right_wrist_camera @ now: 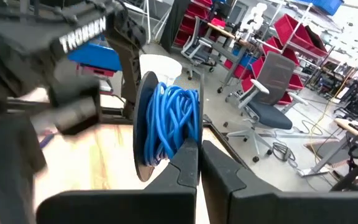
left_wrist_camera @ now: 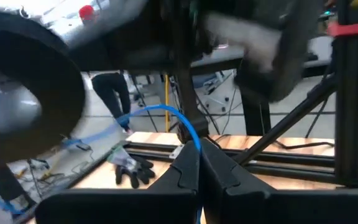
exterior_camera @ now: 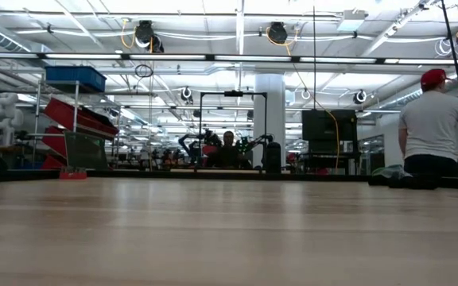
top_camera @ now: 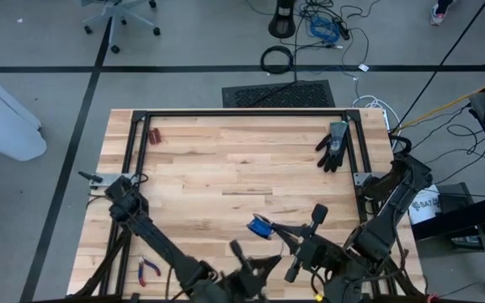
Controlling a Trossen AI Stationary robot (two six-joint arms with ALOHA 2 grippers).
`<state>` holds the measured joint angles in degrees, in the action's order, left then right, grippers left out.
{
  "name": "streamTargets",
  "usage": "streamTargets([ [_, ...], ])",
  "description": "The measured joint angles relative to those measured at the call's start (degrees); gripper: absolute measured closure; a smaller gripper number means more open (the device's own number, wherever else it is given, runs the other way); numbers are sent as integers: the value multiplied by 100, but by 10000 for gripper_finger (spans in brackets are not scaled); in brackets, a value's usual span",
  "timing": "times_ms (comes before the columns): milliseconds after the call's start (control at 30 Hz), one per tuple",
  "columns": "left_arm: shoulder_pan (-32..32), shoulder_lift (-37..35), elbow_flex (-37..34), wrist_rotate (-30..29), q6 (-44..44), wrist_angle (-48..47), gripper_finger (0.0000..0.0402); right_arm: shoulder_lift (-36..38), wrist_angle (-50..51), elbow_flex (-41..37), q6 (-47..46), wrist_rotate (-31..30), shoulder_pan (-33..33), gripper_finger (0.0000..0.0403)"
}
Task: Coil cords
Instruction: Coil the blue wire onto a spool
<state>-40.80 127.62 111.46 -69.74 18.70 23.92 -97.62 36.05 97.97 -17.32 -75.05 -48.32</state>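
A: Where are the two arms?

B: Both are at the near edge of the bench (top_camera: 226, 168), reaching toward each other. The left arm runs from its base on the left side down toward the near middle, and the left gripper (top_camera: 251, 263) is there with its fingers closed. In its wrist view the closed fingertips pinch a thin strand of the blue cord (left_wrist_camera: 166, 112), which arcs up and away from them.

A: And the right one?

B: The right arm folds in from the right side. The right gripper (right_wrist_camera: 199, 152) is closed too, clamped on the rim of a dark spool (right_wrist_camera: 146, 124) with the blue cord (right_wrist_camera: 174, 121) wound in many turns around it. From above, the blue coil (top_camera: 260, 225) sits near the front middle of the bench, at the right gripper's fingertips.

A: Anything else on the bench?

B: A black glove (top_camera: 333, 146) lies toward the far right corner, well apart from the coil, and small red-handled pliers (top_camera: 147, 269) lie near the front left.
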Motion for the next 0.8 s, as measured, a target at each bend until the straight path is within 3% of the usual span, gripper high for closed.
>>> streamTargets([
  [167, -187, -12, 346, -133, 462, -9, 401, -2, 328, 0, -455, 39, -95, 403],
  [433, -289, -14, 848, -271, 1125, -41, 401, -4, 324, 0, -454, 245, -270, 403],
  [800, -486, -7, 1214, -1717, 2720, -48, 401, 6, 326, 0, -404, 458, -626, 403],
])
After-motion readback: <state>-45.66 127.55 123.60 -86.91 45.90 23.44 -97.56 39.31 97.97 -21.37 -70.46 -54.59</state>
